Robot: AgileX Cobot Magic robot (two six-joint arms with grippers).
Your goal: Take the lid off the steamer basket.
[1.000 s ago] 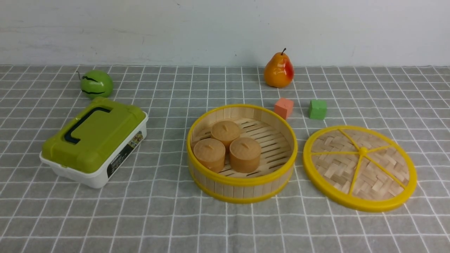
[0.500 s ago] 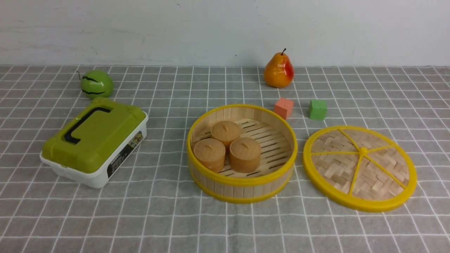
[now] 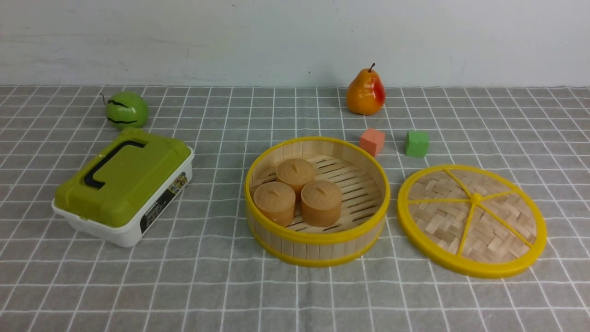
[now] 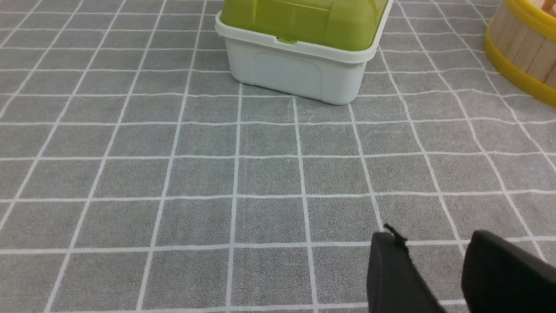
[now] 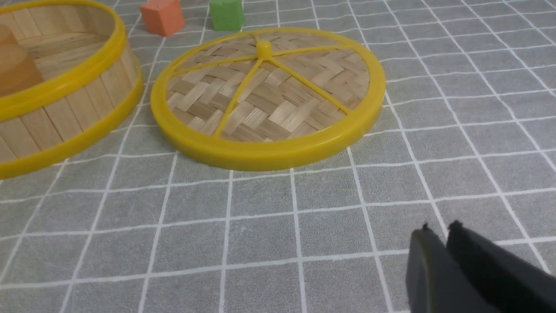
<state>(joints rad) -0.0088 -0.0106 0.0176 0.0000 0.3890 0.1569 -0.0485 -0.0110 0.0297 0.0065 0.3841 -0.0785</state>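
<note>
The steamer basket (image 3: 318, 240) stands uncovered mid-table with three tan buns (image 3: 295, 189) inside. It also shows in the right wrist view (image 5: 65, 108) and the left wrist view (image 4: 521, 48). The lid (image 3: 471, 220) lies flat on the cloth to the basket's right, apart from it; it also shows in the right wrist view (image 5: 267, 93). Neither arm shows in the front view. My left gripper (image 4: 434, 241) is open and empty over bare cloth, short of the green box. My right gripper (image 5: 439, 227) is shut and empty, short of the lid.
A white box with an olive-green lid (image 3: 122, 186) stands at the left, a green fruit (image 3: 126, 109) behind it. A pear (image 3: 365, 93), an orange cube (image 3: 372, 141) and a green cube (image 3: 416, 143) stand behind the basket and lid.
</note>
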